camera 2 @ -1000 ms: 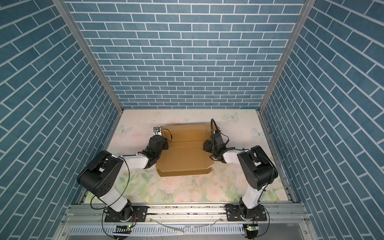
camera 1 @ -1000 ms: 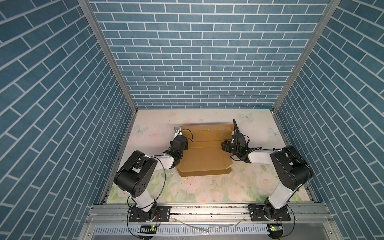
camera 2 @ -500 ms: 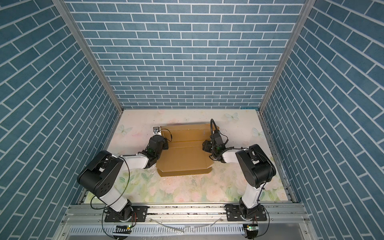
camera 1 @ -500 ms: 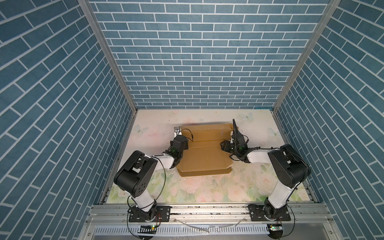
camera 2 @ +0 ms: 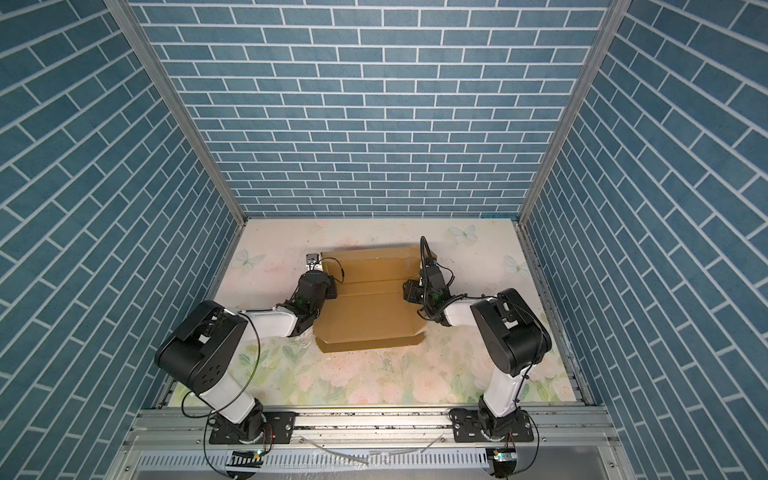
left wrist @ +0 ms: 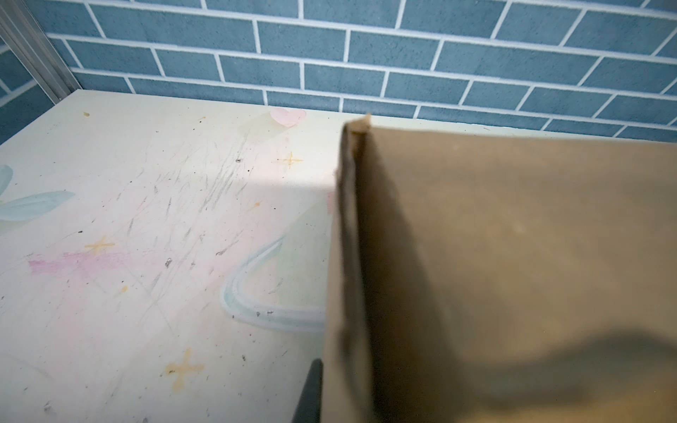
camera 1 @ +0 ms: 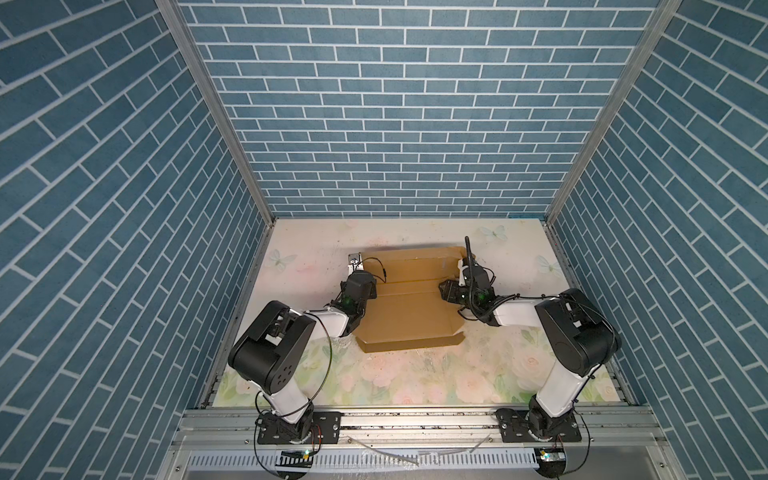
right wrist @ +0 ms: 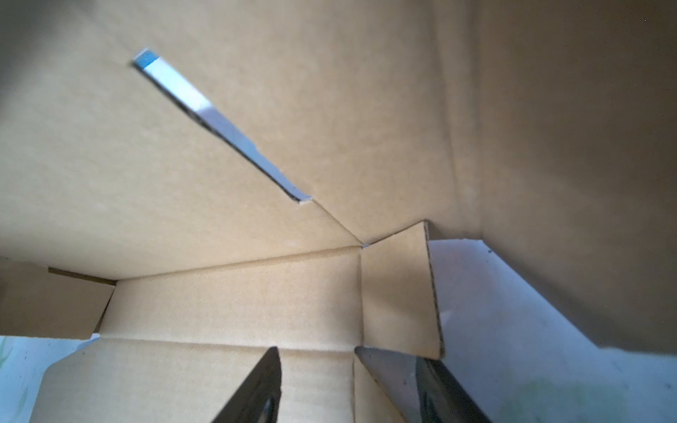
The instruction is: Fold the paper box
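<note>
The brown paper box (camera 1: 409, 307) (camera 2: 365, 311) lies partly folded in the middle of the table, its back panel tilted up. At the box's left edge my left gripper (camera 1: 362, 271) (left wrist: 340, 384) is shut on the upright side wall (left wrist: 348, 256). One dark finger (left wrist: 311, 388) shows outside the wall; the other is hidden behind it. At the box's right rear corner my right gripper (camera 1: 461, 269) (right wrist: 348, 366) is open. Its fingers (right wrist: 267, 381) straddle the lower edge of a small upright flap (right wrist: 399, 293), without pinching it.
Blue brick-pattern walls (camera 1: 399, 124) close in the floral table (camera 1: 415, 374) at the back and both sides. Both arm bases stand on a metal rail (camera 1: 415, 419) at the front. A slot (right wrist: 219, 124) is cut in the box panel ahead of the right gripper.
The right arm has shifted slightly toward the box and its jaws have narrowed a little. The left arm and the box look unchanged.
</note>
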Controlling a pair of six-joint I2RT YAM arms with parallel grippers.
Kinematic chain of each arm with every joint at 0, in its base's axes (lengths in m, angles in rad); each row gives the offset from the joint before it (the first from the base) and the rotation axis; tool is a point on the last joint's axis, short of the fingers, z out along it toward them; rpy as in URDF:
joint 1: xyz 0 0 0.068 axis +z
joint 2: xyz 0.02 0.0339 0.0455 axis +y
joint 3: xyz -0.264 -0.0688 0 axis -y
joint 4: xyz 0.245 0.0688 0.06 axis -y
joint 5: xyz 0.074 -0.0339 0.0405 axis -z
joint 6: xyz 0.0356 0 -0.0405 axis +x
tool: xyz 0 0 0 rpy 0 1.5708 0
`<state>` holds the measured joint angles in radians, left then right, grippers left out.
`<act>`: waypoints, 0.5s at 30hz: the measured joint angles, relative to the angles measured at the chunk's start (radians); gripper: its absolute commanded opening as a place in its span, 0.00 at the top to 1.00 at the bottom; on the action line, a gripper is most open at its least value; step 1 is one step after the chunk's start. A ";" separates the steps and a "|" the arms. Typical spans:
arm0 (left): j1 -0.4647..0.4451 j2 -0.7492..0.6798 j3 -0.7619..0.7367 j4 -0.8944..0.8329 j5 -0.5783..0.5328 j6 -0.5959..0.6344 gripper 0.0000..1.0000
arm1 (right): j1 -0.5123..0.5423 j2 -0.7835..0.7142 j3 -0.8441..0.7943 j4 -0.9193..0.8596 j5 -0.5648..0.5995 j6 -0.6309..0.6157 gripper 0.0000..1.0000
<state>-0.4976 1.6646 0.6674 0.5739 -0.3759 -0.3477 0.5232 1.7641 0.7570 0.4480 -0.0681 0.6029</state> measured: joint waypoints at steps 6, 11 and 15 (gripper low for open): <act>0.002 0.000 0.000 0.000 -0.002 -0.004 1.00 | 0.013 0.000 0.025 -0.036 0.020 -0.042 0.42; 0.003 0.001 0.000 0.000 -0.002 -0.013 1.00 | 0.031 0.000 0.055 -0.095 0.048 -0.098 0.42; 0.003 0.002 0.000 0.003 0.003 -0.015 1.00 | 0.035 0.000 0.073 -0.139 0.062 -0.143 0.42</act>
<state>-0.4942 1.6665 0.6674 0.5770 -0.3733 -0.3630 0.5587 1.7641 0.8303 0.3092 -0.0063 0.4603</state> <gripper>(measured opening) 0.095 0.582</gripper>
